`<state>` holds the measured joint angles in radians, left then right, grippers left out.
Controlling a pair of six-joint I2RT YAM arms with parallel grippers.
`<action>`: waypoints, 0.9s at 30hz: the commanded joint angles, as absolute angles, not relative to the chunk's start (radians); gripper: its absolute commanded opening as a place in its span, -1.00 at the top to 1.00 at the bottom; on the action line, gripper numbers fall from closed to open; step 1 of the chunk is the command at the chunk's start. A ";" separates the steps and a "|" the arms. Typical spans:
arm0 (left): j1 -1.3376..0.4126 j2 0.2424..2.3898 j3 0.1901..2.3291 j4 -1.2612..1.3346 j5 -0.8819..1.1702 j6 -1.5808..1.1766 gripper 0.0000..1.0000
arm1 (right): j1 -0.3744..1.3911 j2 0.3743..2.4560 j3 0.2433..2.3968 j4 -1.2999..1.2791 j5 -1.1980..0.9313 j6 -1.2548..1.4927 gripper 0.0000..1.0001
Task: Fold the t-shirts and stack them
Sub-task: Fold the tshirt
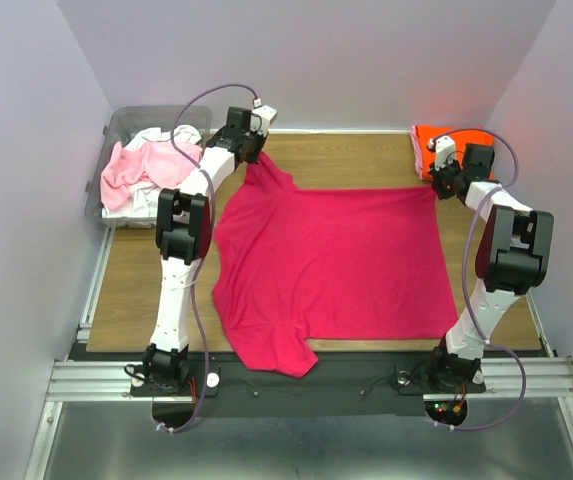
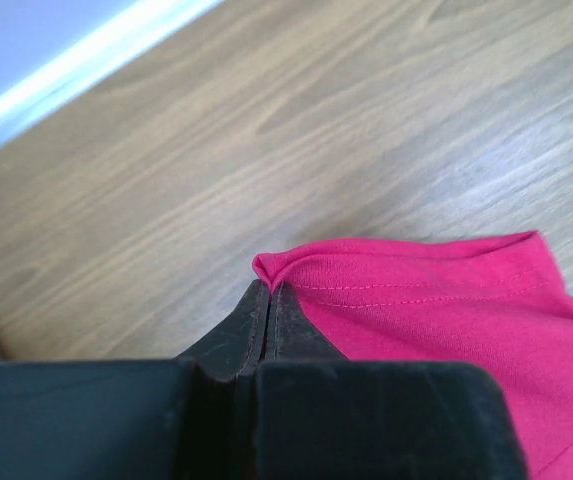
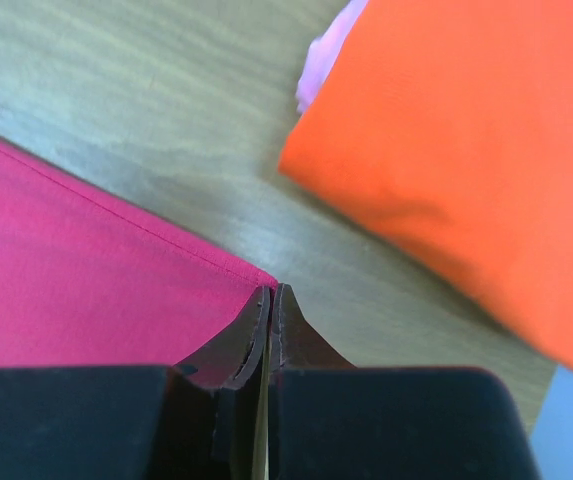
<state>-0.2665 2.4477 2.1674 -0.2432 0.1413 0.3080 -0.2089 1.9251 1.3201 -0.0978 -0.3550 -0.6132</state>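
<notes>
Top external view gives us the magenta t-shirt [image 1: 336,260] spread mostly flat across the middle of the wooden table [image 1: 366,160]. Its near-left part is rumpled, and one corner hangs over the table's near edge. At the far left the cloth is drawn up into a narrow peak that reaches the left gripper [image 1: 256,150]. The far right corner meets the right gripper [image 1: 438,185]. From the left wrist we see the dark fingers [image 2: 241,335] pressed together with no gap between them, pinching a small fold of the magenta hem right at their tips. The stitched edge runs away to the right over the bare wood. From the right wrist we see the same thing on the other side: both fingers [image 3: 231,340] closed tight, with the pointed corner of the magenta cloth caught at their tips. Just beyond that gripper the orange t-shirt [image 1: 451,140] lies folded at the far right corner of the table. It sits near the magenta corner but not touching it, with a strip of wood showing between them. A bit of pale pink cloth [image 3: 321,65] peeks out at the orange shirt's left edge. Off the far left corner sits the clear bin [image 1: 126,118], holding a crumpled pale pink t-shirt [image 1: 131,165] on top of a white t-shirt [image 1: 141,205].
</notes>
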 commanded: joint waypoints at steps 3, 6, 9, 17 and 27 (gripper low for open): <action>-0.256 2.260 2.117 -0.157 0.135 0.333 1.00 | -0.204 1.913 1.373 -0.061 -0.341 -0.603 0.99; -0.256 2.215 2.071 -0.153 0.170 0.336 1.00 | -0.206 1.884 1.353 -0.061 -0.339 -0.612 0.99; -0.261 2.113 1.953 -0.137 0.201 0.336 1.00 | -0.206 1.844 1.316 -0.064 -0.348 -0.624 0.99; -0.296 1.882 1.704 -0.130 0.166 0.350 1.00 | -0.206 1.723 1.226 -0.071 -0.351 -0.664 0.99; -0.342 1.666 1.436 -0.182 0.124 0.328 1.00 | -0.218 1.597 1.126 -0.109 -0.351 -0.732 0.99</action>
<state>-0.3305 1.7615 1.5059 -0.1722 0.1474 0.3340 -0.2085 1.6554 1.1522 -0.1047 -0.3511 -0.6861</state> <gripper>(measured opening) 0.030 0.021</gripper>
